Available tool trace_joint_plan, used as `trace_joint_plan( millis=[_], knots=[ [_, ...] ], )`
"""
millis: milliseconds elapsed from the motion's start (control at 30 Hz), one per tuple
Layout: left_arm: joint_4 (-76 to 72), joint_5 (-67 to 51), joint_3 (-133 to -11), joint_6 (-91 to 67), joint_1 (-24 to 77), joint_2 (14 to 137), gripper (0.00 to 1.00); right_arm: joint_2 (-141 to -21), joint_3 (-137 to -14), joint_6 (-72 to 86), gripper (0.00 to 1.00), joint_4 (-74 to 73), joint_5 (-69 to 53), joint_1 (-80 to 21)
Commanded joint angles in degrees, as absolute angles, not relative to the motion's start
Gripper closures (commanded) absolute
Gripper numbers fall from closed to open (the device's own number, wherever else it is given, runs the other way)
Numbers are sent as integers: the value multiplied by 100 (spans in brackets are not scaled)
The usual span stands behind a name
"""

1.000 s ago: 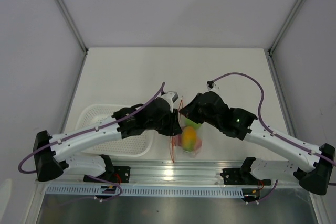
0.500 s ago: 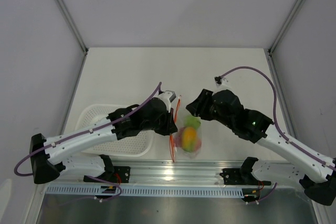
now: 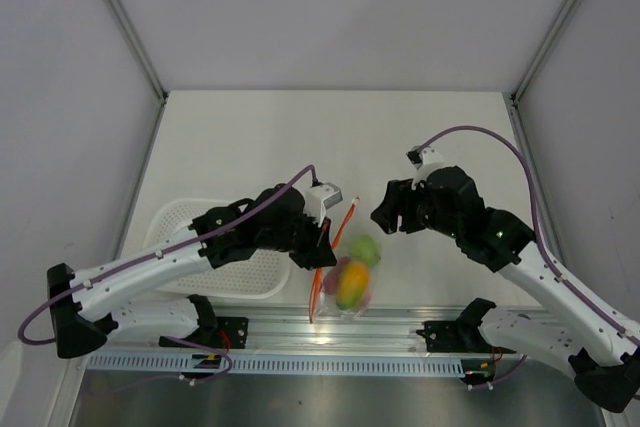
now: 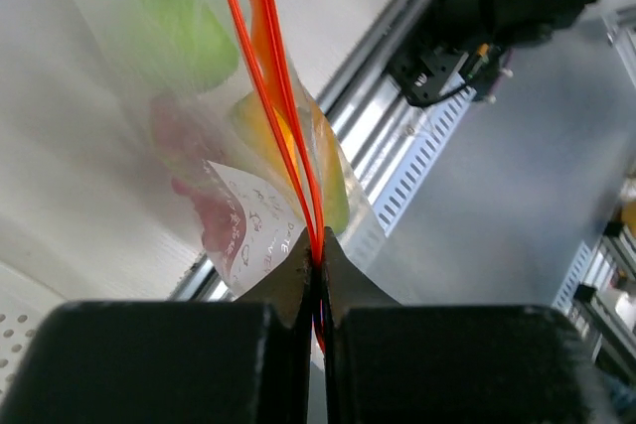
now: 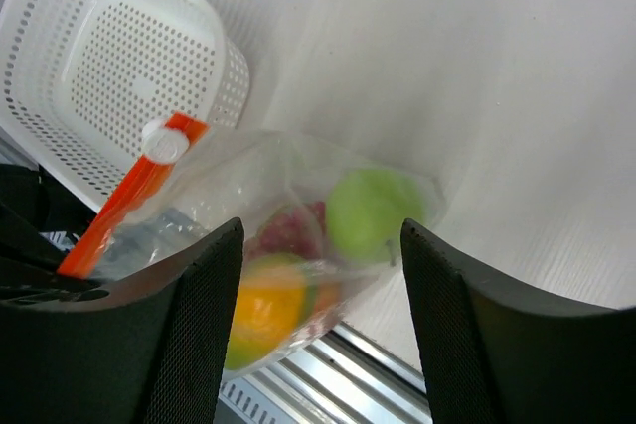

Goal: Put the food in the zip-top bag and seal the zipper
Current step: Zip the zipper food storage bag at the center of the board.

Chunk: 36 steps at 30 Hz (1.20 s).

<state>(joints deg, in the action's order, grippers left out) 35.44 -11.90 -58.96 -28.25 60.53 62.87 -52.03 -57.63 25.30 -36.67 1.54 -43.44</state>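
Right wrist view: zip-top bag (image 5: 298,196) just beside white perforated basket (image 5: 109,57); green apple (image 5: 373,211), mango (image 5: 260,313), red grapes (image 5: 290,230) inside. Left gripper (image 4: 318,263) clamped on zipper (image 4: 268,96). Right gripper (image 5: 318,235) spread, empty, on bag's side away from basket. Sealing likely next: left pinch as anchor, right takes white slider (image 5: 164,143) nearest basket, draws straight along strip. Whether tracks are already mated: cannot tell.

No text can be read anywhere. A white patch (image 4: 253,230) on the clear zip-top bag (image 4: 109,116) carries faint pale marks, possibly small print, too blurred to make out.
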Motion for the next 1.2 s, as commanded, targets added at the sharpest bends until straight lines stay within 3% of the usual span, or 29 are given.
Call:
trace_joint_plan(
  millis=[0, 467, 733, 1167],
  knots=[
    [3489, -2117, -6240, -2330, 5994, 6003, 99, -5063, -5766, 1759, 34, -3683, -508, -4175],
    [2901, -4358, -6161, -2083, 5933, 5362, 100, -4017, -4975, 1318, 41, -2383, -3242, -4017],
    [2778, -5088, -6223, -2109, 5933, 5203, 99, -3990, -5010, 1160, 27, -2285, -3559, -3955],
    [2171, -5845, -6003, -2382, 5933, 5106, 99, -4131, -4895, 1564, 27, -1099, -5554, -3841]
  ],
)
